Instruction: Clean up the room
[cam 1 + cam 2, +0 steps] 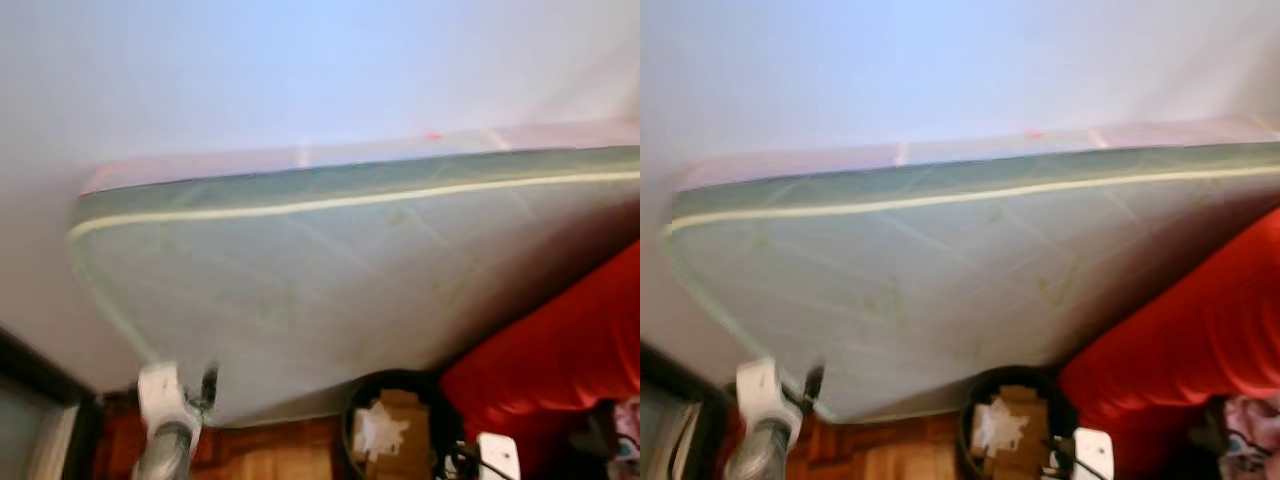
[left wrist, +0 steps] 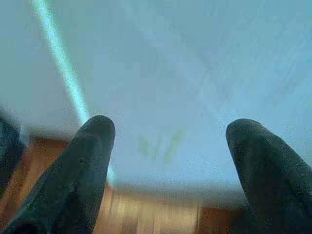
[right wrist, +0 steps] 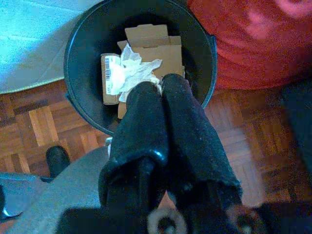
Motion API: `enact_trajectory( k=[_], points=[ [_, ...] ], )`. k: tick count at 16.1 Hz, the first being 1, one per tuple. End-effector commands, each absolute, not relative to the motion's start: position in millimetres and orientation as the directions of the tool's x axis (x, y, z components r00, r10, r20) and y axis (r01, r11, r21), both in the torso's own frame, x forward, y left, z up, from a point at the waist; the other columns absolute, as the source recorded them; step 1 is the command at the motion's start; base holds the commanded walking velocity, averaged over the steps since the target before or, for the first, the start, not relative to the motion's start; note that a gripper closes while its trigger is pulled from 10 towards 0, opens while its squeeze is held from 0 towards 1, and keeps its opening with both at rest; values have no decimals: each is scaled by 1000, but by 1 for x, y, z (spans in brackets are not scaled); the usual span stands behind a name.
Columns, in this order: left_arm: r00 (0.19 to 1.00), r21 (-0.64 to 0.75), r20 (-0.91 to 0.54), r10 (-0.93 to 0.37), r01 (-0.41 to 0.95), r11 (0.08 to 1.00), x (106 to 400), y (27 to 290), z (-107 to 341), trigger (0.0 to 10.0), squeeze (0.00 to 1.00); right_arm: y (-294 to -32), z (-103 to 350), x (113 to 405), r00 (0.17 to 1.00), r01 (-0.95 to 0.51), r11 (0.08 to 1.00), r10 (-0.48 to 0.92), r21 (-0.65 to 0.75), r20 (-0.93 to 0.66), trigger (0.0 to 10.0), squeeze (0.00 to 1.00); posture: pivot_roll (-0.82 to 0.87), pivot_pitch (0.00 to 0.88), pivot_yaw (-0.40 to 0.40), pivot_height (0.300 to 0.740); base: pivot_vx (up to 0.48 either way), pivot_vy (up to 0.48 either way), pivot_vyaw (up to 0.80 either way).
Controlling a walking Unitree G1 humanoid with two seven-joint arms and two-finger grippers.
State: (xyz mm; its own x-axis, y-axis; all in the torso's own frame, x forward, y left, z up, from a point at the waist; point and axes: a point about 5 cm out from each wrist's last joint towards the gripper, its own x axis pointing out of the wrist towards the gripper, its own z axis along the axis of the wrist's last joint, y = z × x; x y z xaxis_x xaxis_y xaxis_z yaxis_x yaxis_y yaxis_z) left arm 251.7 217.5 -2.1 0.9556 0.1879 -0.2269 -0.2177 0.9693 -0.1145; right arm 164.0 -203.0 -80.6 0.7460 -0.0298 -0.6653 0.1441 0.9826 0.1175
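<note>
Mattress (image 1: pixel 330 290), one, pale green-grey with a cream piping line, leans against the white wall (image 1: pixel 300 70) and takes up the centre of the head views. No brand or writing can be read on it.

One black bucket (image 3: pixel 87 73) stands on the parquet floor (image 3: pixel 44 122) at the lower centre of the head views, just below the mattress's lower edge. It holds flattened brown cardboard (image 3: pixel 156 44), one crumpled piece of white paper (image 3: pixel 136 70), and one small box with a white barcode label (image 3: pixel 113 73); the printing on the label is too small to read. A red fabric mass (image 1: pixel 560 360) lies at the lower right, just beside the bucket.

The right gripper (image 3: pixel 161 87) hangs above the bucket, its two black fingers pressed together with nothing between them; its tips sit over the white paper and cardboard.

The left gripper (image 2: pixel 168 136) faces the mattress near its lower edge, where the floor begins; its two fingers (image 2: pixel 83 161) stand wide apart and hold nothing. In the head views the left arm (image 1: pixel 165 420) rises at the lower left of the frame.
</note>
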Motion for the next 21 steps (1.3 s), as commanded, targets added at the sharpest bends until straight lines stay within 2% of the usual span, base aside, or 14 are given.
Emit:
enact_trajectory(
  k=[1,5,6,7,9,12,16,21],
  points=[
    [968,-112,-181,175,-197,974,253,213,4,10000,0,-207,-80,160,755,169,978,-48,124,-653,10000,0,-8,171,-34,740,0,0,0],
    [987,-79,-44,152,-155,985,257,205,30,10000,0,-211,-74,158,821,162,976,-54,142,-569,10000,0,-4,212,-51,740,0,0,0],
    [988,-81,-36,150,-152,985,257,204,33,10000,0,-202,-51,209,883,128,981,-47,143,-467,10000,0,-3,214,-55,740,0,0,0],
    [991,-74,-23,129,-131,989,258,199,38,10000,0,-180,10,293,964,73,987,-33,142,-266,10000,0,-1,213,-57,740,0,0,0],
    [994,-59,-25,104,-106,993,252,195,38,10000,0,-181,12,295,967,72,986,-32,148,-255,10000,0,-4,214,-61,740,0,0,0],
    [993,-54,-58,103,-106,993,236,192,32,10000,0,-191,-3,278,949,104,983,-52,152,-311,10000,0,-8,219,-67,740,0,0,0],
    [993,-53,-68,98,-102,993,228,188,36,10000,0,-213,-31,248,862,260,959,-177,116,-474,10000,0,4,236,-64,740,0,0,0],
    [994,-54,-67,87,-90,994,230,186,41,10000,0,-213,-37,244,828,256,962,-170,90,-534,10000,0,11,254,-56,740,0,0,0]
  ],
)
